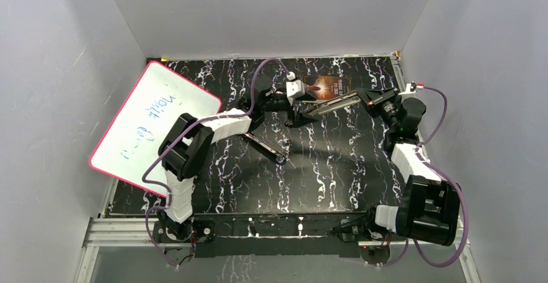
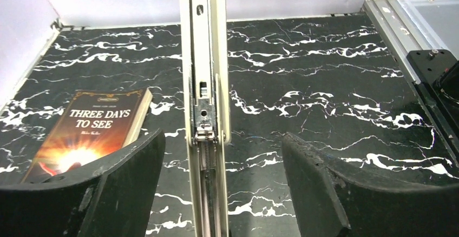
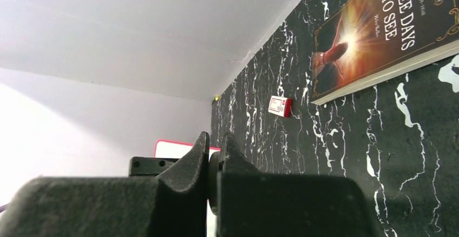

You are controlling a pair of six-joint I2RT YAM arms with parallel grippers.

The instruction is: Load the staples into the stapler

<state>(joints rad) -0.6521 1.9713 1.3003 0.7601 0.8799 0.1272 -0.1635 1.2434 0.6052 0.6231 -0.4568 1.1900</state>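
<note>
My left end effector is wide open, one finger on either side of the stapler. Its open metal magazine rail runs between them above the black marbled table. My right end effector is clamped on the stapler's far end. A book lies nearby.

Bare marble on the table from the centre down to six o'clock, with wide open room for either arm. At one o'clock the book lies flat by the far edge. Just in front of it the stapler is held up in the air, its rail barring the way across. The right gripper clamps it at the two o'clock end. The left gripper straddles the rail, with a gap on both sides. A black bar lies near the centre. At nine the whiteboard leans on the wall and closes off that side. A small red box sits near twelve.
</note>
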